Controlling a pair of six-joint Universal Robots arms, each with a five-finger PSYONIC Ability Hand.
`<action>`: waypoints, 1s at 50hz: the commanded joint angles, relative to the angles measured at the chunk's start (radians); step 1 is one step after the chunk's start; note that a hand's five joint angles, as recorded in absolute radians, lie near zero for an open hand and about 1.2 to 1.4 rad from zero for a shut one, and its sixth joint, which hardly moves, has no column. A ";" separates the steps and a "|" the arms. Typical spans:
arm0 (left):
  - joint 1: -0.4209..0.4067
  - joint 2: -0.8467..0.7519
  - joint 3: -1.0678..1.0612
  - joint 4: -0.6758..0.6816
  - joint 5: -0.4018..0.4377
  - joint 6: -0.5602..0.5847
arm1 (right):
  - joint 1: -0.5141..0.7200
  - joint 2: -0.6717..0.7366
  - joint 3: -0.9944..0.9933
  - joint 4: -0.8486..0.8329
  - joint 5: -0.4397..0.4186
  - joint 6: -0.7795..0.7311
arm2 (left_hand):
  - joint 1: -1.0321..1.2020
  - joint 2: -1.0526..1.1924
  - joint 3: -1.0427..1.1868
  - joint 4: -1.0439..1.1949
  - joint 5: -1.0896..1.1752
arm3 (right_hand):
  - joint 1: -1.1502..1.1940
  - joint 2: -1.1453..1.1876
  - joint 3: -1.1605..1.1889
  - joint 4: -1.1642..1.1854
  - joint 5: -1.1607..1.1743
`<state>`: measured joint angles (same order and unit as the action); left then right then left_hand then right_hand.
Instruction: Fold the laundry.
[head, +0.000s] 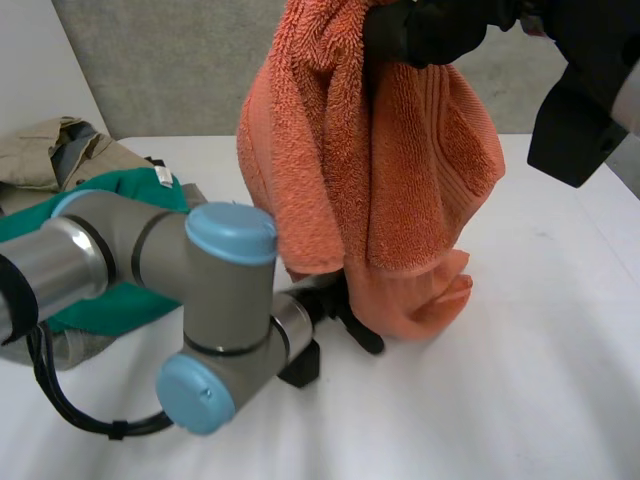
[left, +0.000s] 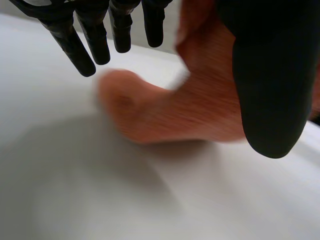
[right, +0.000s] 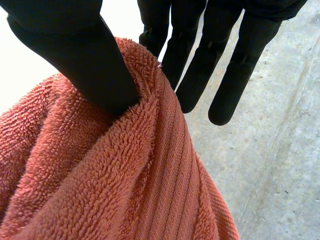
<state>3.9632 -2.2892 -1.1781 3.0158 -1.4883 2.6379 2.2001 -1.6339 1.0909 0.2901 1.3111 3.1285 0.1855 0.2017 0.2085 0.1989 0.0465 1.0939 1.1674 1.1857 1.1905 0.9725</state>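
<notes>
Hanging from the right hand (head: 430, 30) — thumb and fingers pinching its top — the orange terry-cloth towel (head: 380, 170) touches the white table (head: 520, 380) near its middle; left hand (left: 97, 42) beside it, fingers straight, unclenched.

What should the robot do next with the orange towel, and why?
Probably close the left hand on the low end of the towel. The right hand pinches it up high, its low end reaches the table, and the open left hand is beside it.
</notes>
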 joint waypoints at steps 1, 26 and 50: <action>-0.059 0.028 -0.067 0.066 0.146 -0.027 | 0.001 0.032 -0.020 0.001 0.026 -0.025 | 0.161 0.145 0.138 0.148 0.126 | 0.302 0.229 0.211 0.206 0.249; 0.175 0.349 -0.152 -0.113 -0.020 0.536 | -0.479 0.373 0.191 0.147 -0.032 -0.323 | 1.211 1.195 1.188 1.197 1.175 | 0.302 0.229 0.211 0.206 0.249; 0.185 -0.202 0.405 0.046 -0.135 0.760 | -0.278 0.772 0.072 -0.635 0.396 -0.472 | -0.011 -0.027 -0.034 -0.024 -0.047 | -0.919 -0.993 -1.011 -1.016 -0.973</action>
<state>4.1349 -2.5591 -0.7117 2.9305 -1.6179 3.3527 1.9114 -0.8554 1.1393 -0.1923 1.6228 2.7055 0.6726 0.7114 0.7151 0.7319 0.5610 0.6192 0.6287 0.6511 0.6550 0.4577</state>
